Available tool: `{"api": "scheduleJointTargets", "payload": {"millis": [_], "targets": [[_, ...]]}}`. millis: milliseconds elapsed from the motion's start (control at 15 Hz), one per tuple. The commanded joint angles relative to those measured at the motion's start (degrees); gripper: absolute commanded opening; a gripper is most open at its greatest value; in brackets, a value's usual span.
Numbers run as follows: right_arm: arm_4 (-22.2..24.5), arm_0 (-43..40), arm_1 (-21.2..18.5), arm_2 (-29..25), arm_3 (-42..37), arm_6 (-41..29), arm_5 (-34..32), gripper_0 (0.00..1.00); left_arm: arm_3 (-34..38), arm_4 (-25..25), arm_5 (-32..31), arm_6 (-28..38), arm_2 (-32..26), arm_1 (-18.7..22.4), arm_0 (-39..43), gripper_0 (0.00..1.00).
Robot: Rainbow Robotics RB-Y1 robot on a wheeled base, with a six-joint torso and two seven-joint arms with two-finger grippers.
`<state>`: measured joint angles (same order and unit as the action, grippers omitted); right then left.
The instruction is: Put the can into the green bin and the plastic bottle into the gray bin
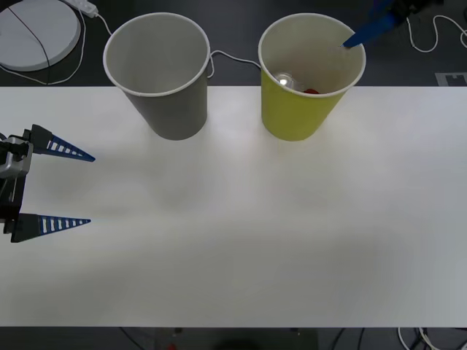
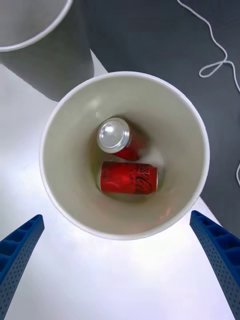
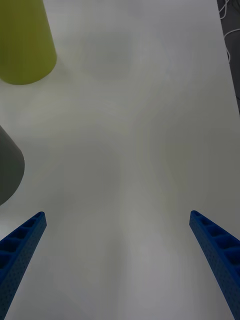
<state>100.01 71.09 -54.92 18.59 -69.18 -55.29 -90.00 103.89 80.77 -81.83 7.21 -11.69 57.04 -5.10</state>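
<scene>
Left gripper (image 1: 87, 188) hovers high over the middle-left of the white table (image 1: 241, 240), fingers wide apart, holding nothing, well clear of both bins.

Mid-table is bare; I see no plastic bottle on it from the front view.

Far side: the gray bin (image 1: 162, 73) stands upright on the left, the green bin (image 1: 306, 80) upright just beside it on the right, a small gap between them. Right gripper (image 2: 117, 250) hangs above the green bin's mouth, fingers spread and empty; from the front one blue fingertip (image 1: 353, 40) shows over the far-right rim. Looking down from the right wrist, the can (image 2: 128, 178) lies on its side on the bin's floor, and a second can (image 2: 117, 137) lies tipped beside it, silver top up, the two touching or nearly so.

Judgement: can drop looks done, so the step in hand is retreat. Best to lift the right gripper straight up before swinging away, since the white rim (image 2: 125, 232) lies between the fingers and a sideways sweep could tip the bin. Open room is toward the near table. White cables (image 1: 430, 33) lie on the dark floor beyond the table's far edge, so keep off that side.
</scene>
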Motion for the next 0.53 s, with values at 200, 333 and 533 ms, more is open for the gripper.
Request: {"api": "scheduleJointTargets", "payload": {"millis": [200, 333, 533], "targets": [[-9.5, -9.4, -7.9, -6.9, -7.4, 9.5, 0.0, 1.00, 0.0, 0.0, 0.0, 0.0, 0.0, 0.0, 0.0, 1.00], [-12.6, -14.7, -10.6, -10.6, -11.9, 10.3, 0.0, 1.00, 0.0, 0.0, 0.0, 0.0, 0.0, 0.0, 0.0, 1.00], [-15.4, -24.2, -12.8, -17.9, -19.1, 12.1, 0.0, 1.00, 0.0, 0.0, 0.0, 0.0, 0.0, 0.0, 0.0, 1.00]]}}
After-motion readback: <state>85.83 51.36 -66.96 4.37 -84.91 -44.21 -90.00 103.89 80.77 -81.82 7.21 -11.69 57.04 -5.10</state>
